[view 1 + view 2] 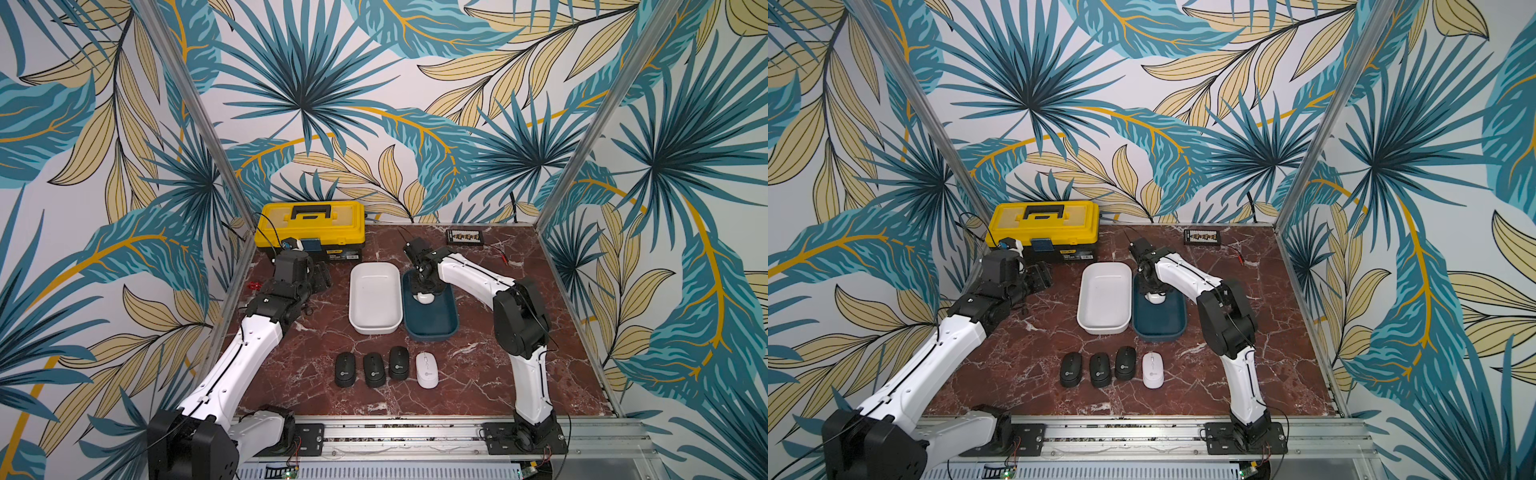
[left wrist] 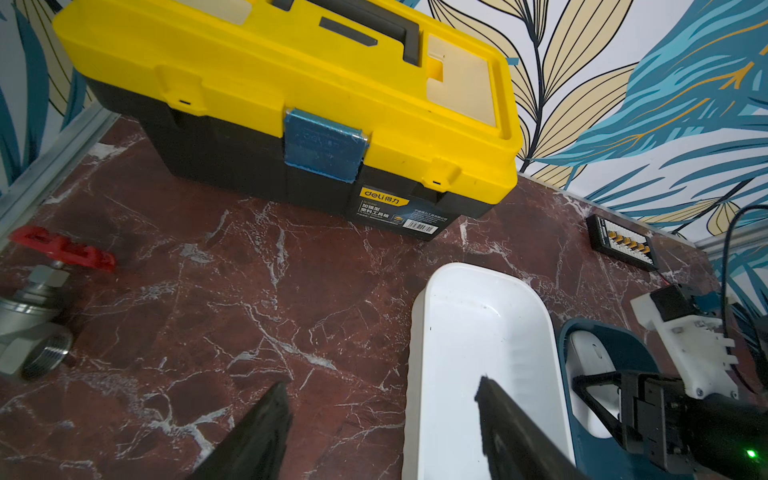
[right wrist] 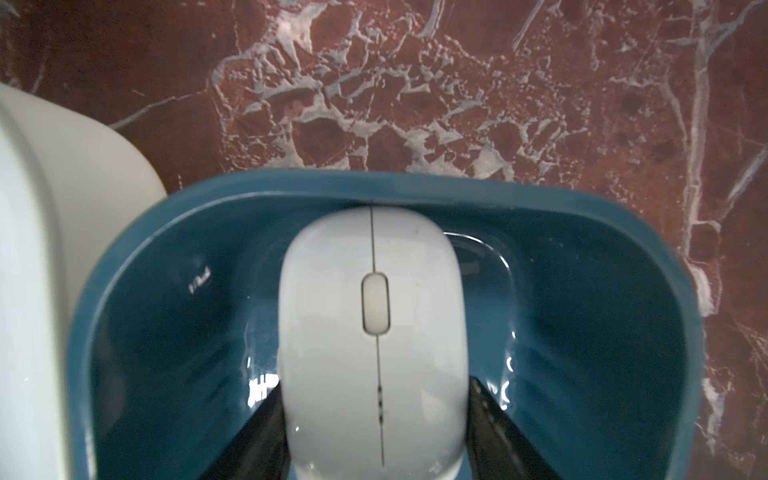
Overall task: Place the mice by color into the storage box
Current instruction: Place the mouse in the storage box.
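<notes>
In both top views the right end effector point(image 1: 424, 293) hangs inside the blue bin point(image 1: 434, 328), clamped on a white mouse point(image 1: 424, 298). The white bin point(image 1: 375, 316) sits just beside it. Three black mice point(image 1: 373, 370) and the other white mouse point(image 1: 427, 370) lie in a row on the worktop point(image 1: 478, 374).

The left wrist view shows the left end effector point(image 2: 382, 382) with jaws apart and nothing between them, near the toolbox point(image 2: 291, 83).

In the right wrist view, black fingers point(image 3: 498, 428) press both flanks of the white mouse, its nose near the blue bin's end wall.
</notes>
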Controlling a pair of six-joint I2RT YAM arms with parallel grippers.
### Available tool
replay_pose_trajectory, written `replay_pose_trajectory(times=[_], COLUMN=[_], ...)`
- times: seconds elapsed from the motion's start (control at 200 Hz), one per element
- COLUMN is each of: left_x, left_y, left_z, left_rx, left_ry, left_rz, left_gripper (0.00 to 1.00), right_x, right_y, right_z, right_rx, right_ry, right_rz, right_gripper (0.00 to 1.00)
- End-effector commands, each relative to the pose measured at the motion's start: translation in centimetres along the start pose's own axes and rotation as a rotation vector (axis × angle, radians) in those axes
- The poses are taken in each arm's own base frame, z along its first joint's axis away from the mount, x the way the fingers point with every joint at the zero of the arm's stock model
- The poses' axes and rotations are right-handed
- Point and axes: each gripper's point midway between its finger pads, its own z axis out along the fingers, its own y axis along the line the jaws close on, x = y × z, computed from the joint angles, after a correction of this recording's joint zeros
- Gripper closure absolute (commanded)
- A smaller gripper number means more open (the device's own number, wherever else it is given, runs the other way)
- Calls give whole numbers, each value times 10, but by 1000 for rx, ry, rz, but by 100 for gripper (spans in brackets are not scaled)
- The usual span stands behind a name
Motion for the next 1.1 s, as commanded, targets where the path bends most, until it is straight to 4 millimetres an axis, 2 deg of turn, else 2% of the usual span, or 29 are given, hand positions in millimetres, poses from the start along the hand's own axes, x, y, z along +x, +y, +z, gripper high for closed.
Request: replay_pose_trajectory(times=[0.0, 0.275, 0.336, 0.466, 0.616, 0.741, 0.896, 1.002, 1.092], left_x=[-12, -14, -14, -12, -12, -12, -15, -18, -21], left_y=[-4, -5, -4, -3, -4, -4, -4, -6, -8], left_z=[-3, -4, -4, -5, -6, -8, -11, -13, -14], left_rx=[2, 3, 1, 0, 4, 8, 7, 11, 15], left_ry=[-37, -39, -40, -36, -35, -39, -49, -53, -60], left_rz=[3, 4, 4, 1, 1, -2, 0, 7, 16], left_gripper=[26, 25, 25, 25, 25, 24, 24, 24, 24], right_x=[3, 10, 11, 9, 1, -8, -14, -2, 24], right_y=[-6, -12, -11, -11, -7, -6, -13, -23, -28], right_z=[6, 24, 27, 26, 14, -9, -58, -91, -108], right_rx=[28, 45, 43, 33, 2, -32, -71, -56, -28], right_ry=[31, 70, 77, 73, 39, -1, -85, -115, -111], right_rz=[-14, -1, 2, 9, 12, 31, 70, 87, 88], right_gripper=[58, 56, 50, 26, 23, 23, 23, 23, 22])
